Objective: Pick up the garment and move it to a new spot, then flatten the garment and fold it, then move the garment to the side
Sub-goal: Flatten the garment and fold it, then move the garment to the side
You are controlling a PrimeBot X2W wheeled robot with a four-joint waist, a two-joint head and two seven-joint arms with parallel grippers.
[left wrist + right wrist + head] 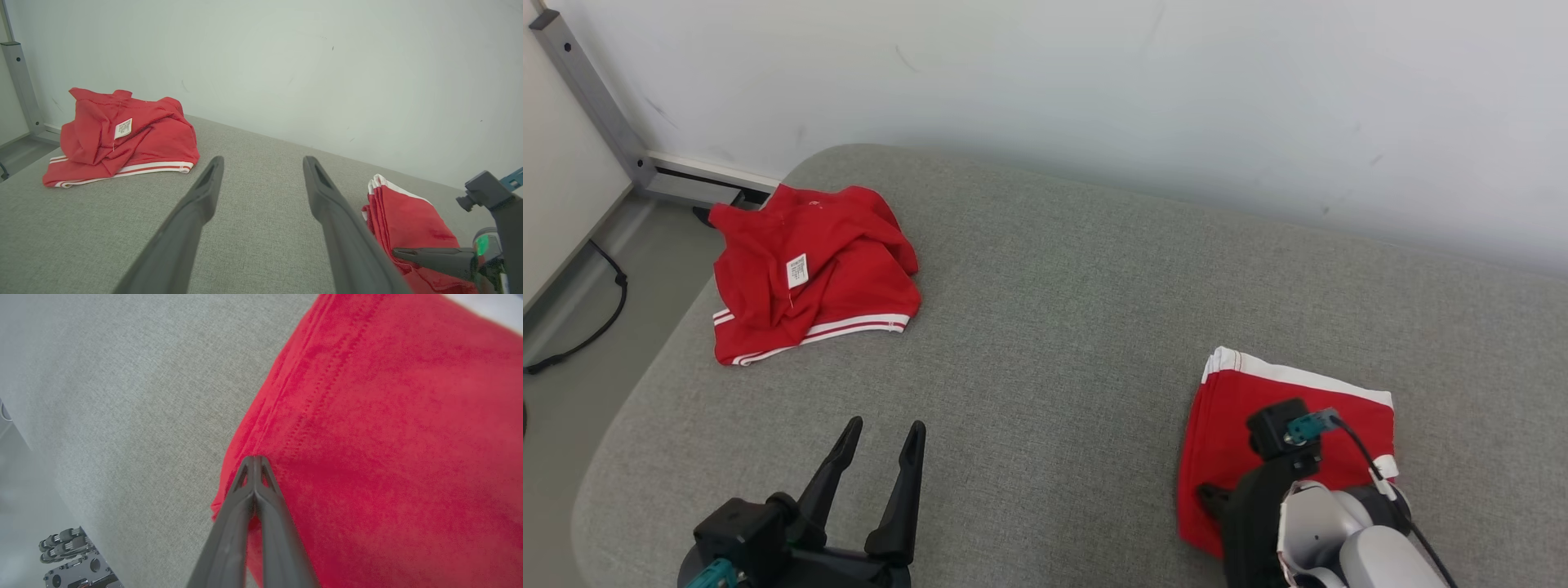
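A folded red garment point(1233, 416) with a white band lies at the right of the grey padded surface point(1054, 327). My right gripper point(1202, 492) is shut, its tips point(254, 458) resting on the fabric point(388, 437) near its left edge; I see no cloth between the fingers. A second red garment point(809, 273), crumpled, with white stripes and a white label, sits at the far left corner. My left gripper point(885, 425) stands open and empty near the front edge, pointing between both garments point(122, 139) point(408, 216). The left wrist view shows its fingers apart point(263, 160) and the right gripper point(395, 252).
A white wall point(1135, 98) runs close behind the padded surface. At the far left stands a grey metal post point(592, 102), with bare floor and a black cable point(596, 327) beyond the surface's rounded left edge. The robot's base point(77, 567) shows below the front edge.
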